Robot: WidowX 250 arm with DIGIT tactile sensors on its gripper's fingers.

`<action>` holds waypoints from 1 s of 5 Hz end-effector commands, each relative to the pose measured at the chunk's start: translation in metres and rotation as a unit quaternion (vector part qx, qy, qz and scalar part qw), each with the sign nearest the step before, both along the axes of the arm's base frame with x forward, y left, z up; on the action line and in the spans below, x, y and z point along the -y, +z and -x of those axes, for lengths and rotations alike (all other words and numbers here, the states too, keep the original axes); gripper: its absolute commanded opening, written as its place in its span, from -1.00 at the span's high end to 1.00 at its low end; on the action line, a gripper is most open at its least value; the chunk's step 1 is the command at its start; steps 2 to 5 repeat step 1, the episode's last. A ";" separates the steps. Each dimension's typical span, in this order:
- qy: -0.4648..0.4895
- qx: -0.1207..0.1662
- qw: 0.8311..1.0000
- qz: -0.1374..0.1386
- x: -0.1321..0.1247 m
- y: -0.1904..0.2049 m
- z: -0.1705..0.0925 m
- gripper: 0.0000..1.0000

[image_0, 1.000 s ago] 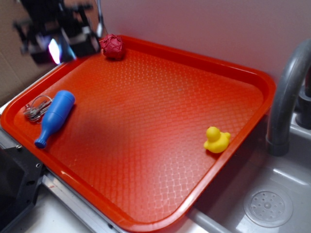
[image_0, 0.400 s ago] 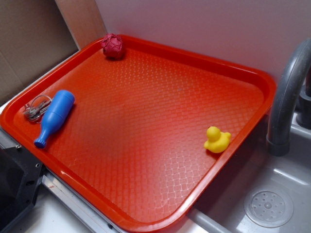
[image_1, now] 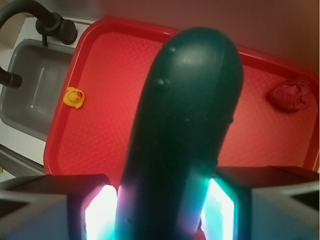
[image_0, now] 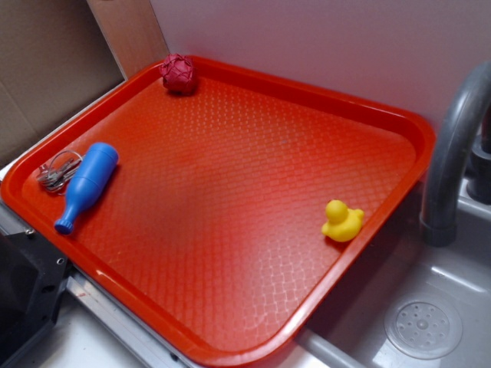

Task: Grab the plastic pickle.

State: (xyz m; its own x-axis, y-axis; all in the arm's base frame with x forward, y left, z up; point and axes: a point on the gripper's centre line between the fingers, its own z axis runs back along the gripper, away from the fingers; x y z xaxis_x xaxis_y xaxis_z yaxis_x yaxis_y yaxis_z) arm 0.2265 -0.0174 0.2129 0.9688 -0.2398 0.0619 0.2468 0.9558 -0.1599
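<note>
Duck [image_0: 342, 221], bottle [image_0: 86, 185], keys [image_0: 57, 172], tray [image_0: 230, 199]

The exterior view is evenly and softly lit, sharp throughout, with faint sheen on the red tray [image_0: 253, 176] and only weak shadows. In the wrist view the plastic pickle [image_1: 185, 130] looms close and blurred, dim above. The gripper fingers have two glowing white panels that blow out and tint its lower sides pink and cyan.

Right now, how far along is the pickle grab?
Done: the wrist view shows the pickle clamped between the gripper fingers, lifted high above the red tray. In hand: holding it aloft. Left: nothing obvious; the exterior view shows only bottle, keys, duck and red ball on the tray.
</note>
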 end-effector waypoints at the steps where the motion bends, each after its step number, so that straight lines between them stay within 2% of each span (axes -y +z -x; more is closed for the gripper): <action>1: 0.016 0.018 1.000 0.003 -0.003 0.005 -0.001 1.00; 5: 0.016 0.018 1.000 0.003 -0.003 0.005 -0.001 1.00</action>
